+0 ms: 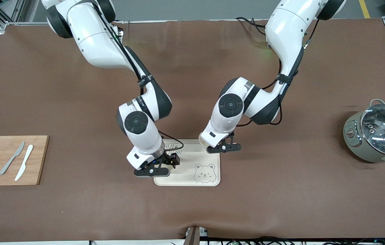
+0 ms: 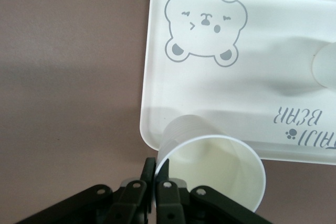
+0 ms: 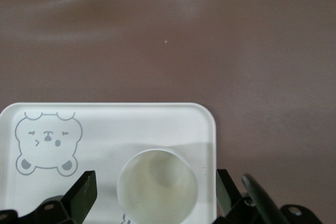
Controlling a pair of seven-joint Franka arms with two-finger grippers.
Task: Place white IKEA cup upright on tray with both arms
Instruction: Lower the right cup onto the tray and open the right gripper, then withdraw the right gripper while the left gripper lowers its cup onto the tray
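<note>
One white cup (image 3: 157, 184) stands upright on the tray (image 3: 205, 129), mid-table, between the released right gripper (image 3: 152, 192); the left gripper (image 2: 156, 184) pinches another cup's (image 2: 220, 166) rim at the tray's edge.

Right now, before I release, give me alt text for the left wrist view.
The left gripper pinches the rim of a white cup, its open mouth toward the camera, over a corner of the cream tray. The tray shows a bear face and TAIJI BEAR lettering.
</note>
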